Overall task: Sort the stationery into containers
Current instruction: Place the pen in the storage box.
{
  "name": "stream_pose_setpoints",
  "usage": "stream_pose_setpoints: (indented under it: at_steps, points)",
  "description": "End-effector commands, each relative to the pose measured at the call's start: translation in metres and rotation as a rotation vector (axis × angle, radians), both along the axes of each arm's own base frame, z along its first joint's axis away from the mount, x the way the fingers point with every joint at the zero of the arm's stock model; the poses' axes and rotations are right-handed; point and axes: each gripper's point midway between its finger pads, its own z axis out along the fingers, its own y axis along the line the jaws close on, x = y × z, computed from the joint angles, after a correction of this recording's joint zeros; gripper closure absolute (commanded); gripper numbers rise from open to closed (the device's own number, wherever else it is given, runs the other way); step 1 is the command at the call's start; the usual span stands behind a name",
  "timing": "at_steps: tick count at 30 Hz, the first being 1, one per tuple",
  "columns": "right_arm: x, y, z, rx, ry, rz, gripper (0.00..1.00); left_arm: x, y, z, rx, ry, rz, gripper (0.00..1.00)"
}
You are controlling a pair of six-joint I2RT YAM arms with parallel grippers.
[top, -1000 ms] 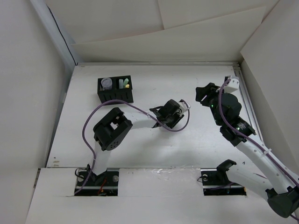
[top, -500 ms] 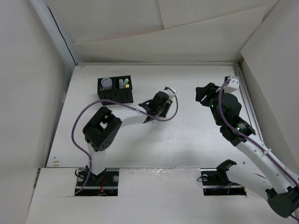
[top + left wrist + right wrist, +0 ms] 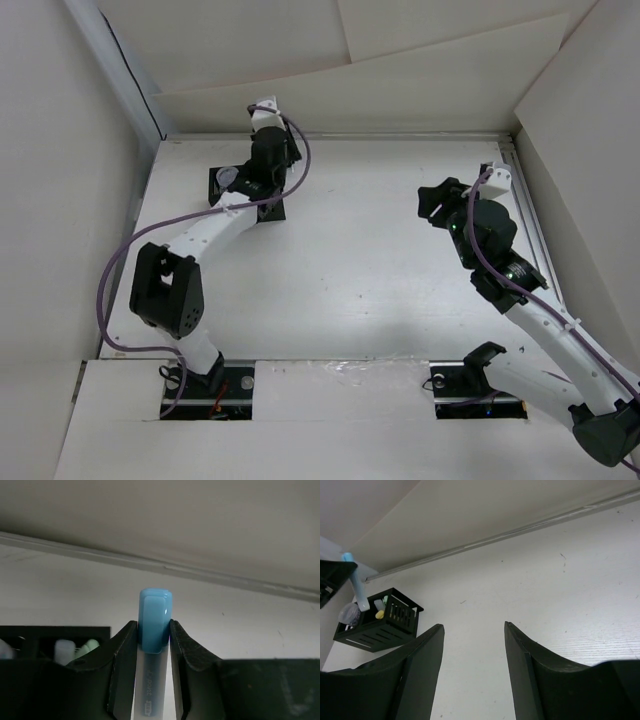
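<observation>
The black organizer [image 3: 216,192] stands at the back left, mostly under my left arm. My left gripper [image 3: 250,182] hangs over it, shut on the clear marker with the blue end [image 3: 155,620], blue end pointing up. In the right wrist view the marker [image 3: 356,582] is tilted above the organizer [image 3: 385,627]. The organizer holds a round greyish piece [image 3: 349,614], a yellow stick [image 3: 380,614] and a pale green stick [image 3: 91,645]. My right gripper [image 3: 436,200] is open and empty over the table at the right, its fingers [image 3: 422,660] wide apart.
White walls close in the table on the left, back and right. A raised rail [image 3: 520,530] runs along the table's back edge. The purple cable [image 3: 125,262] loops from my left arm over the left side of the table.
My left arm has swung from the table's middle to the back left, carrying the blue-ended marker over the organizer. The right arm has not moved.
</observation>
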Motion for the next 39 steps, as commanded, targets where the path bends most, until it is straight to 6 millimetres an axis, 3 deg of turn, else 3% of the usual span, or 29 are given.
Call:
stream_pose_setpoints:
  at_steps: [1, 3, 11, 22, 24, 27, 39]
  points:
    - [0.000, 0.002, 0.016, 0.029, -0.045, 0.015, 0.42, 0.012, 0.044, 0.060, -0.060, -0.140, 0.183, 0.77]
    - [0.000, 0.002, 0.016, 0.029, -0.045, 0.015, 0.42, 0.019, 0.063, 0.058, -0.039, -0.138, 0.238, 0.76]
    - [0.000, 0.002, 0.016, 0.029, -0.045, 0.015, 0.42, 0.049, 0.107, 0.018, 0.017, -0.072, 0.381, 0.76]
    - [0.004, 0.004, 0.010, 0.020, -0.029, 0.015, 0.42, 0.054, 0.122, -0.004, 0.104, -0.078, 0.463, 0.75]
    - [0.004, 0.004, 0.010, 0.020, -0.029, 0.015, 0.42, 0.053, 0.124, -0.019, 0.113, -0.065, 0.471, 0.75]
    - [0.004, 0.004, 0.012, 0.024, -0.037, 0.015, 0.42, 0.051, 0.128, -0.025, 0.126, -0.064, 0.491, 0.75]
    - [0.004, 0.004, 0.012, 0.024, -0.037, 0.015, 0.42, 0.046, 0.128, -0.052, 0.132, -0.040, 0.482, 0.72]
